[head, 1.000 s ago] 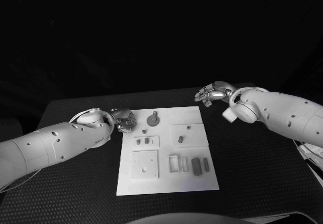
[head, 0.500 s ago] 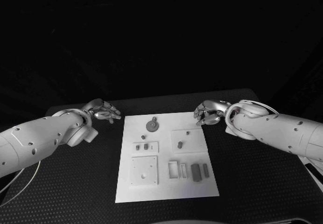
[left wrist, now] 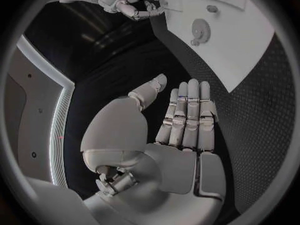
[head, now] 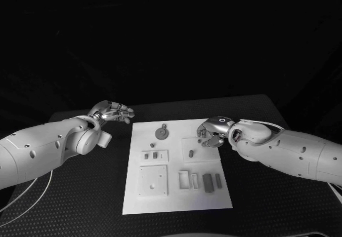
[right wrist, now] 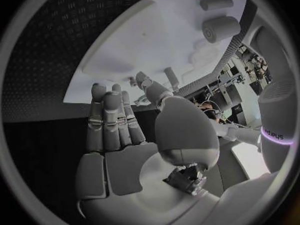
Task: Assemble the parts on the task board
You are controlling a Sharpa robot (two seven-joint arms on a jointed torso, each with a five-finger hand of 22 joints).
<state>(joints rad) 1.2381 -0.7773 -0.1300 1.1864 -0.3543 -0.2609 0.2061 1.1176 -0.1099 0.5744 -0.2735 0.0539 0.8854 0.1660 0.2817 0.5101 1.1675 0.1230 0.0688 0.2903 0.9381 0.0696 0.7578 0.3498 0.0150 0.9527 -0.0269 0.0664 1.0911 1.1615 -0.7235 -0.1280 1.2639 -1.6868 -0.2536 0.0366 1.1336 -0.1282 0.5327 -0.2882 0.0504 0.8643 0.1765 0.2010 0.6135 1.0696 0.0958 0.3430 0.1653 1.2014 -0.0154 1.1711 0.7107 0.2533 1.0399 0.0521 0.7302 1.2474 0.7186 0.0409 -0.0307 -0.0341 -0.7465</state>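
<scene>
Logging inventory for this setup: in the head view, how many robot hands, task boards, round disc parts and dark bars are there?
hands: 2 (left hand, right hand)
task board: 1
round disc part: 1
dark bars: 2
Total: 6

The only lettering, on a white robot part (right wrist: 276, 135), is too small to read.

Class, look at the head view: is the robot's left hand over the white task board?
No: the left hand is over the black table, beside the white task board.
</scene>
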